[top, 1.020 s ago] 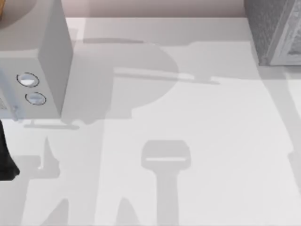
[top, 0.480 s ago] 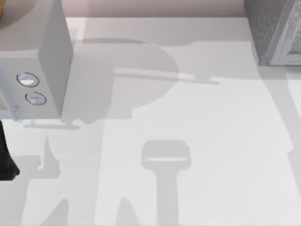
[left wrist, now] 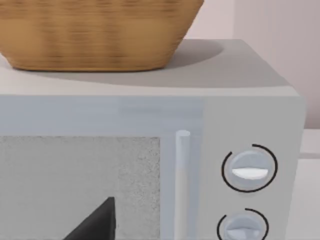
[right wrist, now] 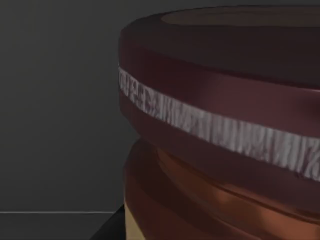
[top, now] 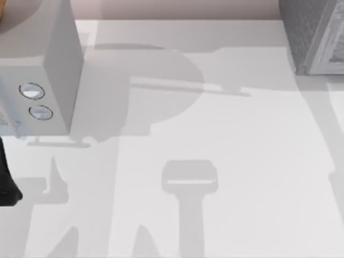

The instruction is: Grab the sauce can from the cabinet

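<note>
The sauce can (right wrist: 225,130) stands very close in the right wrist view. It has a dark maroon lid with a pale grey band and a tan-orange side below. Dark cabinet walls lie behind it. A black wedge (right wrist: 107,230) shows at the can's base; I cannot tell if it is part of my right gripper. A grey cabinet (top: 314,35) stands at the table's back right in the top view. My left arm (top: 7,185) is at the left edge, in front of the microwave. A black part of my left gripper (left wrist: 95,225) shows before the microwave door.
A white microwave (top: 51,70) with two knobs stands at the back left. A woven basket (left wrist: 95,35) sits on top of it. The white table (top: 242,172) carries only the arms' shadows across its middle and front.
</note>
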{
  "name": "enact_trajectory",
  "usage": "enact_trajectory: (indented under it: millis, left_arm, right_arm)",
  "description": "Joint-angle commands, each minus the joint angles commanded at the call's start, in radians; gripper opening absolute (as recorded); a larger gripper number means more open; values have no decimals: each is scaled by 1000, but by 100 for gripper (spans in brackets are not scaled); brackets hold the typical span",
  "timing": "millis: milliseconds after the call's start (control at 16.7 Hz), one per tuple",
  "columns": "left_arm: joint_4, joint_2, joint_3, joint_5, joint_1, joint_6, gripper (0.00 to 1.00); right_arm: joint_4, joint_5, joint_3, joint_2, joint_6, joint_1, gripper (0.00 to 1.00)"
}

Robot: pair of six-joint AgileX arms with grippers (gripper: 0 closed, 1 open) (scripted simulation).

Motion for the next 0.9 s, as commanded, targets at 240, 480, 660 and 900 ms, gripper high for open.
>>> enact_trajectory:
  millis: [240,480,660,900]
  left_arm:
    - [0,0,0,0,0,0,100]
    - [0,0,0,0,0,0,100]
    - [0,0,0,0,0,0,100]
    - [0,0,0,0,0,0,100]
  right_arm:
    - [0,0,0,0,0,0,0]
    - [0,0,0,0,0,0,0]
    - [-12,5,0,-13,2,4,0]
    - [-127,44,2,-114,0,37,0]
